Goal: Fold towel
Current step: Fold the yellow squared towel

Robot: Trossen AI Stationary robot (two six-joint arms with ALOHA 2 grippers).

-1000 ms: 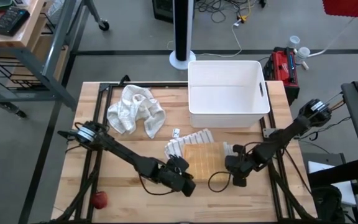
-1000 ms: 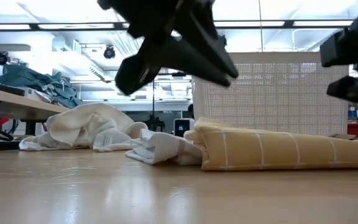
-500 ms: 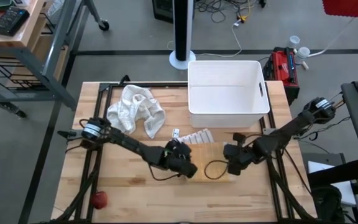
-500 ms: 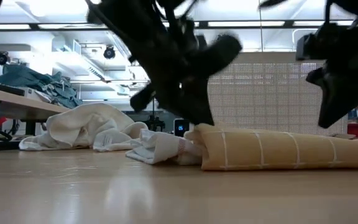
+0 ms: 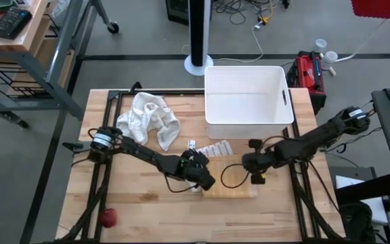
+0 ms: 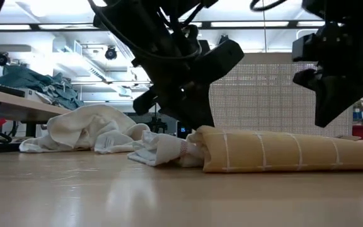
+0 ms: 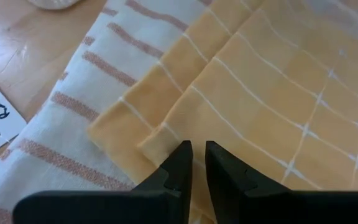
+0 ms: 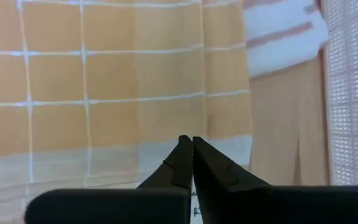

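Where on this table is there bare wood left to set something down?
Bare wood lies along the near edge between the red ball and the yellow towel, and left of the white cloth heap. The middle is crowded: striped towel, white bin, both arms.

Both arms low and angled inward, left gripper (image 5: pixel 202 180) fingers seemingly near-closed, right gripper (image 5: pixel 250 163) pinched tight

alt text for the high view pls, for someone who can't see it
Seen from above, two dark robot arms meet over a yellow checked towel on a wooden table, left claw and right claw at its opposite edges. Behind sit a white bin, a crumpled white cloth and a striped towel.
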